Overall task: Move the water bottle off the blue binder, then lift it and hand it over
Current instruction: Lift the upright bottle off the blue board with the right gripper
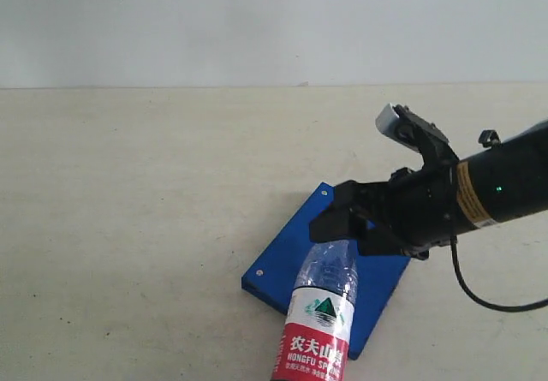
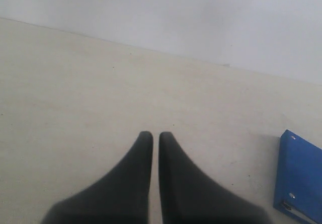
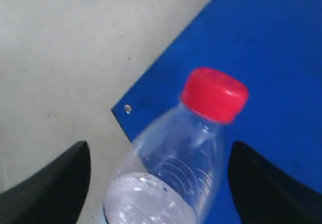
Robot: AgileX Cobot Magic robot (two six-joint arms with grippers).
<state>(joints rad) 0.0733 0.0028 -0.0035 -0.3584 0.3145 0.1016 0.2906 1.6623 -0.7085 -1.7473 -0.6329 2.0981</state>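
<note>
Risks first, my read only:
- The right gripper (image 3: 160, 144) is lined up on the tapered shoulder of the water bottle (image 1: 321, 312), just below the red cap (image 3: 215, 93). Clear plastic is slick and the taper slopes. If it closes there, the bottle could squirt out towards the cap end.
- The bottle is round. A nudge instead of a grip may roll it, or skid the blue binder (image 1: 291, 253) along with it.
- There's water inside, so the weight can shift in a lift and twist in the fingers.
- The binder lies flat on the table (image 1: 128, 227). A fingertip might slide over the edge rather than get under it.

Right gripper: spread wide, one finger on each side of the bottle's shoulder. There's a gap on both sides in the wrist view, so no contact that I can see, and it holds nothing. The bottle sits between the fingers with the binder under and beyond the tips. The bottle lies on its side.

Left gripper (image 2: 156, 136): fingers pressed together with nothing between them, over bare table. A binder corner lies ahead and off to one side, well apart.
</note>
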